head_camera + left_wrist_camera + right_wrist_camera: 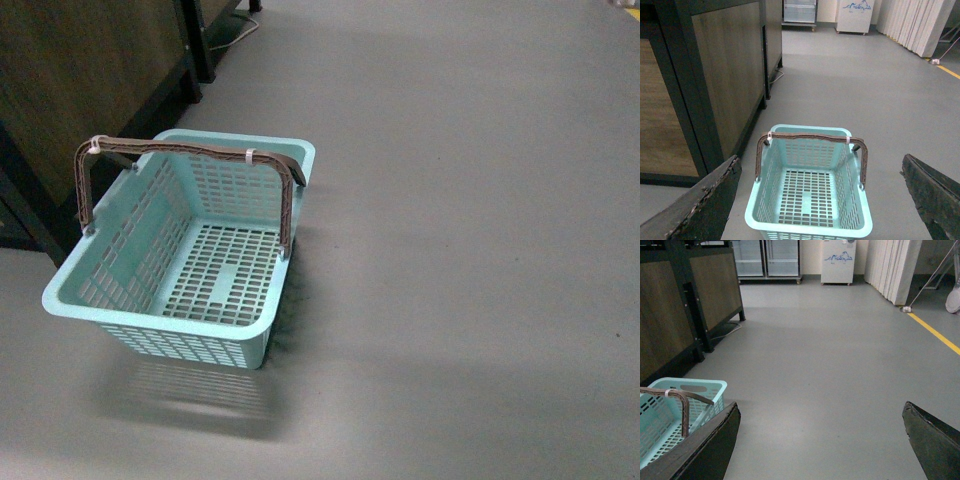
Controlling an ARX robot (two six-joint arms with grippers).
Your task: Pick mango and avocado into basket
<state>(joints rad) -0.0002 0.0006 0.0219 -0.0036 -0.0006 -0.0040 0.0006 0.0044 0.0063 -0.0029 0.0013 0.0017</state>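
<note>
The left claw (820,165) and right claw (820,407) are wide open near the empty basket (125,250), and the mango and avocado, not in sight, are probably slippery, so hold them gently round the middle.

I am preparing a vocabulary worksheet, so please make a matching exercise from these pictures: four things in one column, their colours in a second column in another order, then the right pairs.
Things
1. basket
2. handles
3. ties on the handles
4. floor line

Colours
a. yellow
b. light teal
c. white
d. grey-brown

Pairs: 1-b, 2-d, 3-c, 4-a
</note>
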